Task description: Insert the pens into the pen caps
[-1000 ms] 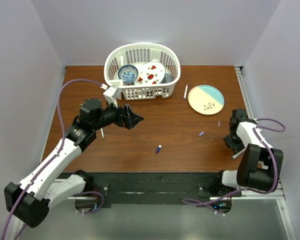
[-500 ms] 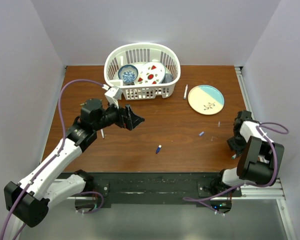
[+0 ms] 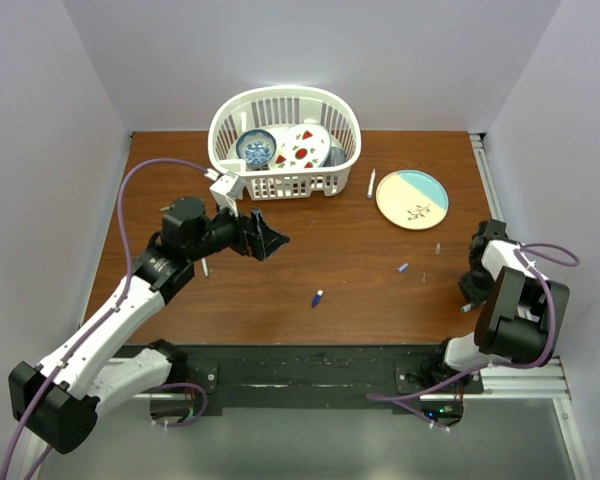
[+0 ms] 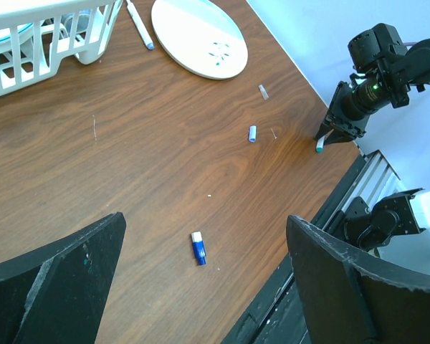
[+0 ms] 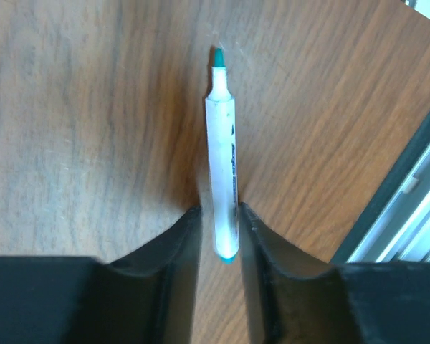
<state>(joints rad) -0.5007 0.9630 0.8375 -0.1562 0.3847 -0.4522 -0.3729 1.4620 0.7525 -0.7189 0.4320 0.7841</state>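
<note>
My right gripper (image 3: pixel 468 297) is at the table's right edge, closing on the rear end of a white pen with a teal tip (image 5: pixel 221 158) that lies on the wood between its fingers (image 5: pixel 179 236). The pen's rear end also shows in the left wrist view (image 4: pixel 319 147). My left gripper (image 3: pixel 268 238) hangs open and empty above the table's middle left. A dark blue cap (image 3: pixel 317 298) (image 4: pixel 198 249) lies at the front centre. A light blue cap (image 3: pixel 403 268) (image 4: pixel 252 133) and a small clear cap (image 4: pixel 263 91) lie further right. Another pen (image 3: pixel 371 183) lies beside the basket, and one (image 3: pixel 205 265) under my left arm.
A white basket (image 3: pixel 285 185) holding dishes stands at the back centre. A cream and teal plate (image 3: pixel 412 199) lies at the back right. The table's right edge and metal rail (image 3: pixel 485 190) run close beside my right gripper.
My right arm has folded in closer to the table's right edge and its gripper has settled over the pen. My left arm has not moved.
</note>
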